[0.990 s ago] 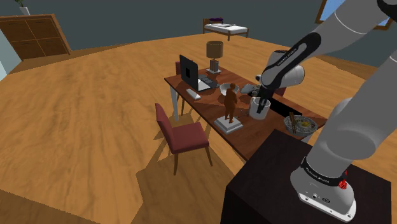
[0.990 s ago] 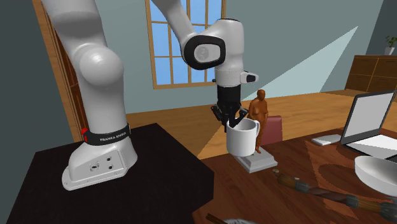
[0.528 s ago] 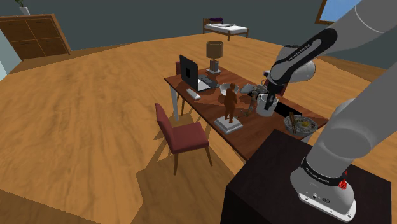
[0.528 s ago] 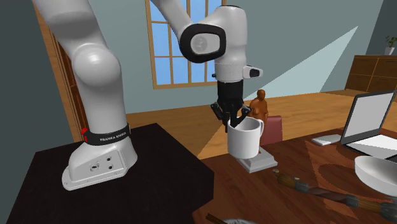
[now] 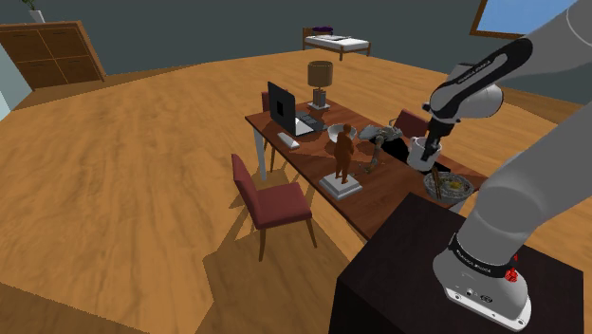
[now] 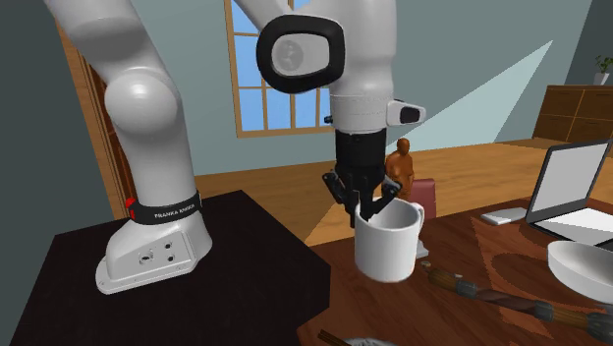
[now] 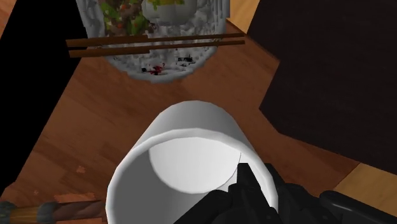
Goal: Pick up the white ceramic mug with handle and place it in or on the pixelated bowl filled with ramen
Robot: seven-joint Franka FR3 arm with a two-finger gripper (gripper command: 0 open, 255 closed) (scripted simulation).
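A plain white mug (image 6: 390,243) with a handle hangs above the brown table (image 5: 379,194), tilted a little. My black gripper (image 6: 365,208) is shut on its rim, one finger inside and one outside. In the shoulder view the mug (image 5: 420,152) and gripper (image 5: 428,140) are just up and left of the ramen bowl (image 5: 449,186). In the wrist view the mug (image 7: 184,165) hangs off the gripper (image 7: 245,175), short of the grey pixelated ramen bowl (image 7: 156,25) with chopsticks (image 7: 153,44) laid across it.
On the table stand a brown figurine (image 5: 342,152), a laptop (image 5: 283,109), a lamp (image 5: 320,76), a white bowl (image 6: 582,267) and a long dark stick (image 6: 491,295). A red chair (image 5: 270,199) sits beside the table. The black stand (image 7: 331,83) borders the ramen bowl.
The arm has carried the mug toward the shoulder view's right, away from the figurine and closer to the ramen bowl. The grip on the rim has stayed the same.
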